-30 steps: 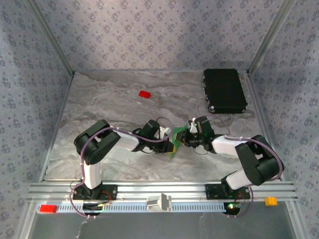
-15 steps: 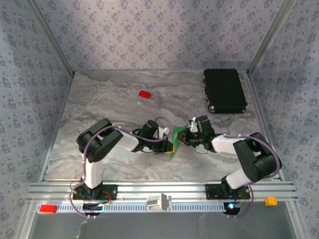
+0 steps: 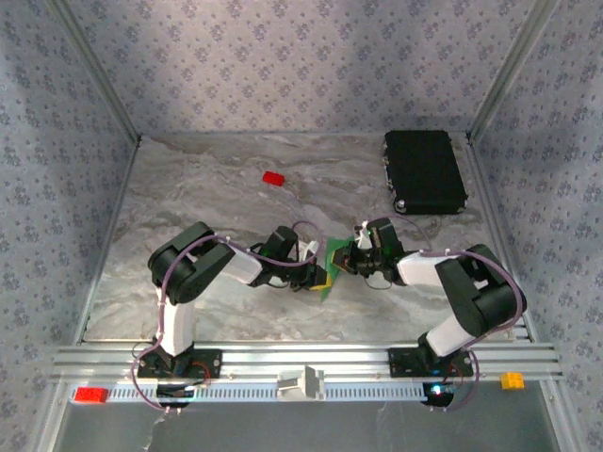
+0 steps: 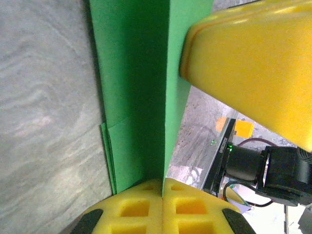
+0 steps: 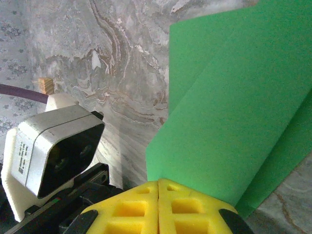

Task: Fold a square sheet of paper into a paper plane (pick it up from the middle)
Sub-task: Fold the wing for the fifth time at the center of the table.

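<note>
Both arms reach in to meet just below the middle of the overhead frame, with bare marble worktop open on every side of them: a wide stretch to the left, a band along the back wall, and a strip down to the metal rail at the bottom edge.

I count one square sheet of paper, one small red block lying alone upper left of centre, and one black case in the upper right corner, close to the right wall.

The sheet is folded over and held off the worktop between the two arms. From above, its long axis runs nearly up-and-down the frame, leaning slightly to the upper right. In the left wrist view its crease is a straight vertical line.

The left fingers are clenched on the paper's folded edge. The right fingers are shut and press against the green sheet's face.
</note>
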Available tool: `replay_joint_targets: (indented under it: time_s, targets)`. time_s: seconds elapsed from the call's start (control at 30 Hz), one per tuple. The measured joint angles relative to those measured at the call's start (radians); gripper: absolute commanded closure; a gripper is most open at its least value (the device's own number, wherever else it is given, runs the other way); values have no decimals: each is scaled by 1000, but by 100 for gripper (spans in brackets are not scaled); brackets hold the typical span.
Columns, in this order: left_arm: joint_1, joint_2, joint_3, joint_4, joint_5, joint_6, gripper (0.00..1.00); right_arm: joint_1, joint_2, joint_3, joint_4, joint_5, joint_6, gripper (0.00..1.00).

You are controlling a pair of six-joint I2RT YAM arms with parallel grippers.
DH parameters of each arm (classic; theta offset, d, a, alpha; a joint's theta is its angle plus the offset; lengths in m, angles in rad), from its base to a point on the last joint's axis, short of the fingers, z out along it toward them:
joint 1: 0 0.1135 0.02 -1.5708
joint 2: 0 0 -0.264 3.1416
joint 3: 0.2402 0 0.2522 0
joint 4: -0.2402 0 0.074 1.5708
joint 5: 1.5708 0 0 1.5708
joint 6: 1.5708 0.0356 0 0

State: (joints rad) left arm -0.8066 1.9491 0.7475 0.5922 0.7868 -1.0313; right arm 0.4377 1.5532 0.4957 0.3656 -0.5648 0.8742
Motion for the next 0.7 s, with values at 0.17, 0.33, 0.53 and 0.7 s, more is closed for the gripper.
replay_joint_targets:
  time_s: [0.17,0.33,0.53,0.7]
  targets:
    - [3,3,1,4,7,-11,100,-10,10,1,5,0,0,92]
    - [8,9,5,3,18,-18,100,-17,18,1,5,0,0,92]
    - [14,16,18,-14,39,-18,100,-19,19,1,5,3,-1,93]
    - [15,18,25,-31,45,-18,100,-19,18,1,0,11,-1,93]
